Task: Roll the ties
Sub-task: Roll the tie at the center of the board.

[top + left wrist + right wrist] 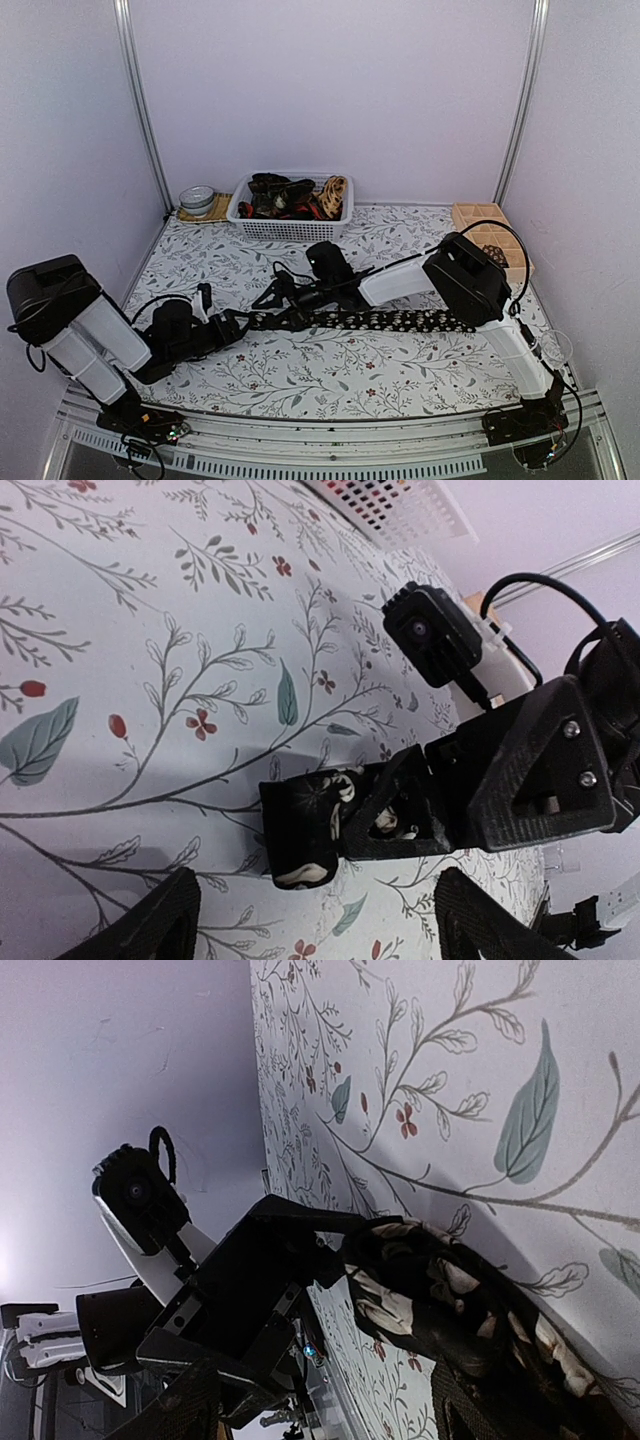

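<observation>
My left gripper [243, 322] and right gripper [272, 297] meet at the left end of the black tie [390, 320] lying flat across the tabletop [330, 375], both jaws spread around its partly rolled tip, with no readable writing anywhere and more ties heaped in the basket [290, 226].

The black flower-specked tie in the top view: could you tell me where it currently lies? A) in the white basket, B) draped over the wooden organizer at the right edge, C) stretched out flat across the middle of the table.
C: the black tie lies stretched across the table, apart from the white basket.
</observation>
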